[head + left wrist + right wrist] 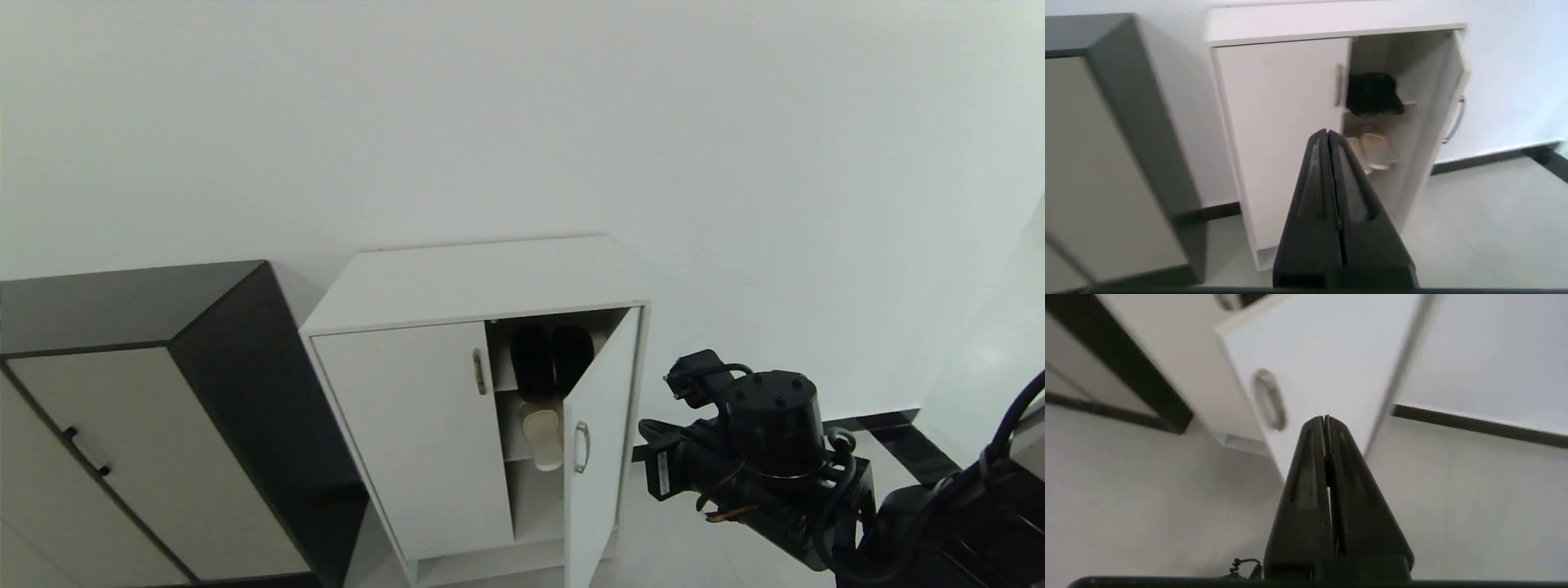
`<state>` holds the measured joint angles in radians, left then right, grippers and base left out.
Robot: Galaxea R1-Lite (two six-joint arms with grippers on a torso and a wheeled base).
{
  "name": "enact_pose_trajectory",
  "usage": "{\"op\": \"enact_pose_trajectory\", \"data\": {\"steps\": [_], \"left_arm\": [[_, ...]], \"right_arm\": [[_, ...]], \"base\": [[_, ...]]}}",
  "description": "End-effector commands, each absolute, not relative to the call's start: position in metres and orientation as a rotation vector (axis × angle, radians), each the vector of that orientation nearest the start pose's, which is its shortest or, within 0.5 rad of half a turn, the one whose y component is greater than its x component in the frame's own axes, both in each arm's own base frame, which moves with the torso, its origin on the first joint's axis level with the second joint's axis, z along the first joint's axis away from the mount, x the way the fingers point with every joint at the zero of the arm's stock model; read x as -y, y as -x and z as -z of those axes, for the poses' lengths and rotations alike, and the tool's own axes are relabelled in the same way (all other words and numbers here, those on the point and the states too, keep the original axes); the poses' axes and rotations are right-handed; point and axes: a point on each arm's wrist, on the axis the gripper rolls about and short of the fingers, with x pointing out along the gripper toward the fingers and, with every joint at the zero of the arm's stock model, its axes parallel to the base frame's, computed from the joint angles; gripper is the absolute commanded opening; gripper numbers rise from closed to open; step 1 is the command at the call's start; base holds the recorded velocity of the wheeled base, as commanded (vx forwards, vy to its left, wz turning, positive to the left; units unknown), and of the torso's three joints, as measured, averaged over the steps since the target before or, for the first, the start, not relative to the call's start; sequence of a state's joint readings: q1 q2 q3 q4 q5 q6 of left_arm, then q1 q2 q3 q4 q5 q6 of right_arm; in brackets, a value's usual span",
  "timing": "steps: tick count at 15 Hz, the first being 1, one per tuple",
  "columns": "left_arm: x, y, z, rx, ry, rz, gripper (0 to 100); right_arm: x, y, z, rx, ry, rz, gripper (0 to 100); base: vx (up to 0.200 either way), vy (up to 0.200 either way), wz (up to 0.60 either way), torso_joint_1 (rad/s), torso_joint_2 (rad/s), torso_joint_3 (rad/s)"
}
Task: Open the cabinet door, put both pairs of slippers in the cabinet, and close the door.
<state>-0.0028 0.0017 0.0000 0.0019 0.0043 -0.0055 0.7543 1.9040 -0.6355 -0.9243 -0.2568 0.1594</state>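
Now you have both pairs inside the white two-door cabinet (457,282), the black rubber slippers (551,355) above the cream slippers (543,433), and its right door (600,457) stands ajar. Your left hand (1328,135) and right hand (1326,420) are both closed on nothing, the right one near that door's metal handle (1267,398).

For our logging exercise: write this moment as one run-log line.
right door ajar | black pair on upper shelf | beige pair on shelf below | left gripper shut | right gripper shut
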Motion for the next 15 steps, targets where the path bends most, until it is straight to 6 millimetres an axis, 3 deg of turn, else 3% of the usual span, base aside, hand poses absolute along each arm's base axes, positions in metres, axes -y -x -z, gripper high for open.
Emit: {"op": "enact_pose_trajectory", "data": {"steps": [1, 3, 9, 15], "left_arm": [[0.000, 0.023, -0.075, -0.003, 0.006, -0.002, 0], [0.000, 0.023, -0.075, -0.003, 0.006, -0.002, 0], [0.000, 0.023, -0.075, -0.003, 0.005, 0.000, 0], [0.000, 0.023, -0.075, -0.003, 0.005, 0.000, 0]], "right_arm": [[-0.213, -0.236, -0.105, -0.340, 0.012, -0.464, 0], [-0.213, -0.236, -0.105, -0.342, 0.013, -0.464, 0], [-0.208, -0.238, -0.111, -0.306, 0.010, -0.449, 0], [-0.163, -0.229, -0.120, -0.333, 0.084, -0.368, 0]], "base": [[0.000, 0.000, 0.60, 0.017, 0.00, 0.002], [0.000, 0.000, 0.60, 0.000, 0.00, 0.005], [0.000, 0.000, 0.00, 0.000, 0.00, 0.000], [0.000, 0.000, 0.00, 0.000, 0.00, 0.000]]}}
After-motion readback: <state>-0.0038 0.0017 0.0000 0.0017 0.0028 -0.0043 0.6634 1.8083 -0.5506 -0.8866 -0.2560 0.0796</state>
